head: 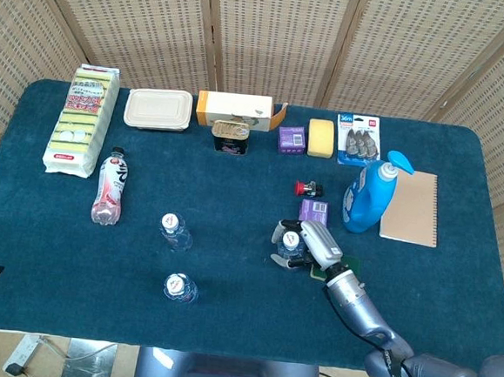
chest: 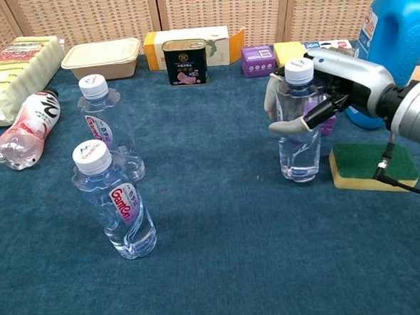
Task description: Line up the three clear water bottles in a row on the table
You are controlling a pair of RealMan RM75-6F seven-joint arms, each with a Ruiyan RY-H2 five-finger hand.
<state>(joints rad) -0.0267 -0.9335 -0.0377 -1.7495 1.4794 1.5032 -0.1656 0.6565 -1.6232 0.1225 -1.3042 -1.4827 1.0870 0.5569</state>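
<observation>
The right hand [head: 307, 243] holds a clear bottle [head: 290, 243] upright on the blue bench [head: 228, 274]. Two more bottles [head: 175, 231] [head: 179, 288] stand far to its left.

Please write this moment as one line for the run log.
right hand: holds a clear bottle upright beside the green sponge | two other bottles: stand upright to the left | left hand: partly in view at the left edge

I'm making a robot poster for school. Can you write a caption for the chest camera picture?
The robot's right hand holds one water bottle upright beside a green sponge.
</observation>
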